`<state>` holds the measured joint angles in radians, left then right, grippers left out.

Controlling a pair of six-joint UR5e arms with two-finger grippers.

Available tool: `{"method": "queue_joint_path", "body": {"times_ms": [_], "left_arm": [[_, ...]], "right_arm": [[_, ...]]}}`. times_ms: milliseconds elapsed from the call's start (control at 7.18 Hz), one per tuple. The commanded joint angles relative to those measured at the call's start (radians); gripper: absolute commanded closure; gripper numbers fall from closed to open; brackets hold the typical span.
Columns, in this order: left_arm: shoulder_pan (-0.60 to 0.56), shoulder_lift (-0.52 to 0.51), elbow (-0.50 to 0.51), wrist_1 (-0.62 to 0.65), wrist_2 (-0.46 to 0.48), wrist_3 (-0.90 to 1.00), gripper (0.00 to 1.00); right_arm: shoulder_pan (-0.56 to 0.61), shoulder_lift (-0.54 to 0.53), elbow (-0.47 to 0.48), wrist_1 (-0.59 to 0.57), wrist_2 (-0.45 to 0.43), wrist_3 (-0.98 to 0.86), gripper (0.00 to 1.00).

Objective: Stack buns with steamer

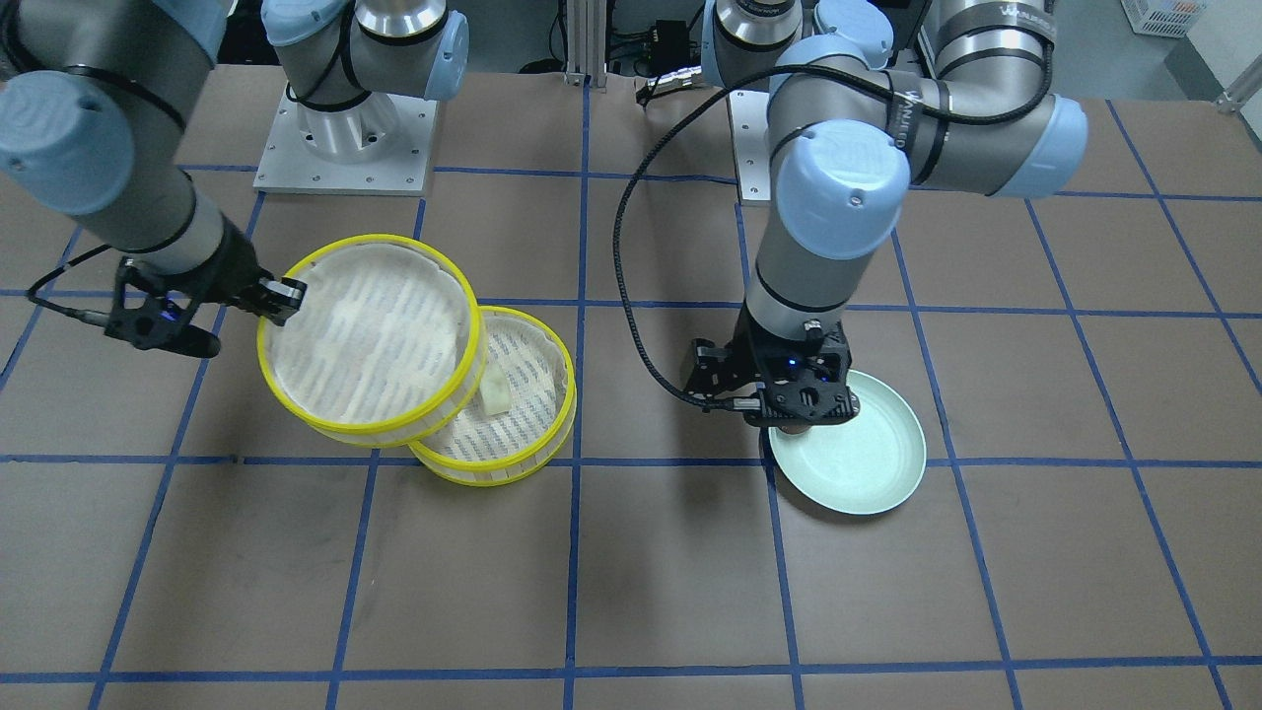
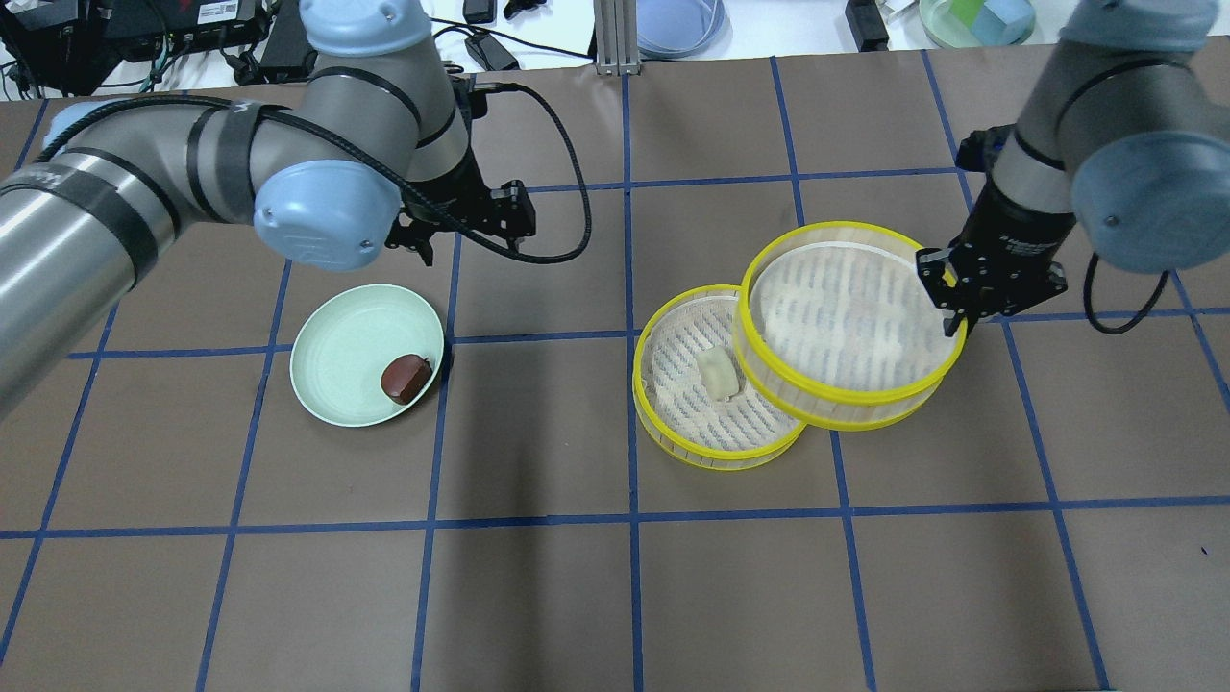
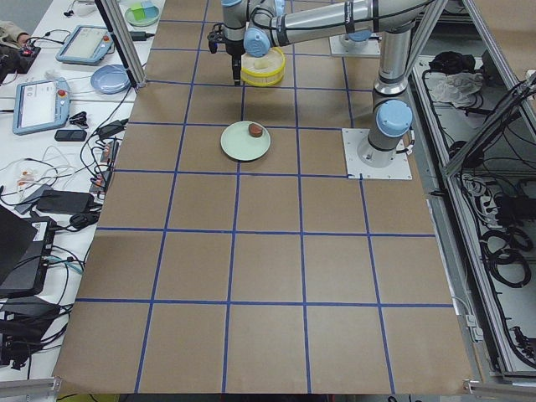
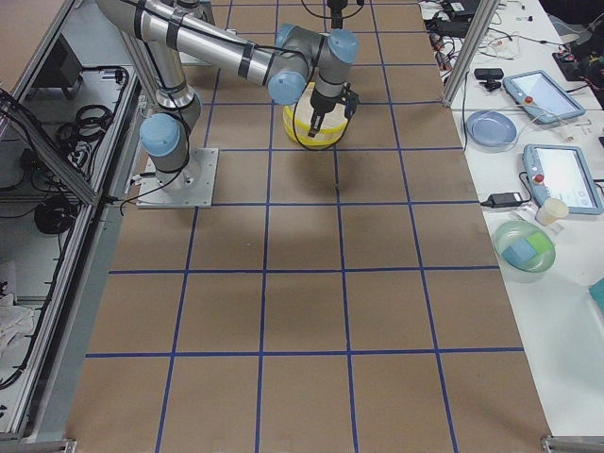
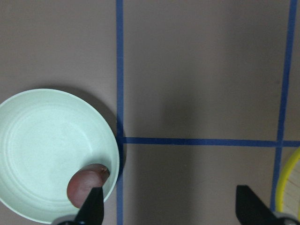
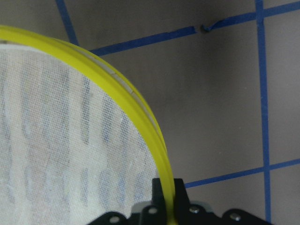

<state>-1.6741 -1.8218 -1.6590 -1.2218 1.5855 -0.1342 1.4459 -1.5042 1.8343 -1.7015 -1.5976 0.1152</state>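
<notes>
- Between the fingers of the right claw [image 6: 168, 186], clenched tight, sits the rim of the upper yellow-rimmed round mesh steamer tray [image 2: 846, 317]. It's pinched at the edge so the whole tier can be carried.
- Beyond that claw, half under the held tier, the lower yellow-rimmed mesh steamer tray [image 2: 687, 408] cradles the pale cream-white bun [image 2: 718, 372]. The upper tier overlaps off-centre and isn't seated yet.
- Over to the left claw [image 5: 171, 208]: spread wide, empty, hovering. The glossy dark reddish-brown bun [image 5: 82, 185] lies well below the fingertips, on the pale green round plate [image 5: 42, 140], likely waiting for its tier.
</notes>
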Motion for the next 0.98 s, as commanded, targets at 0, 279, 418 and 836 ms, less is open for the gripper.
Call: {"method": "queue_joint_path", "body": {"times_ms": [0,279,418,836], "left_arm": [[0.080,0.001,-0.060,0.011,-0.001,0.114,0.00],[0.132,-0.019,-0.076,0.016,0.002,0.143,0.00],[0.148,-0.027,-0.100,0.013,0.004,0.145,0.00],[0.198,-0.060,-0.174,0.024,-0.022,0.143,0.00]], "right_arm": [[0.128,-0.004,0.017,-0.036,0.002,0.186,1.00],[0.186,-0.031,0.109,-0.215,-0.016,0.292,1.00],[0.200,-0.025,0.126,-0.254,-0.018,0.307,1.00],[0.202,-0.018,0.151,-0.257,-0.015,0.305,1.00]]}}
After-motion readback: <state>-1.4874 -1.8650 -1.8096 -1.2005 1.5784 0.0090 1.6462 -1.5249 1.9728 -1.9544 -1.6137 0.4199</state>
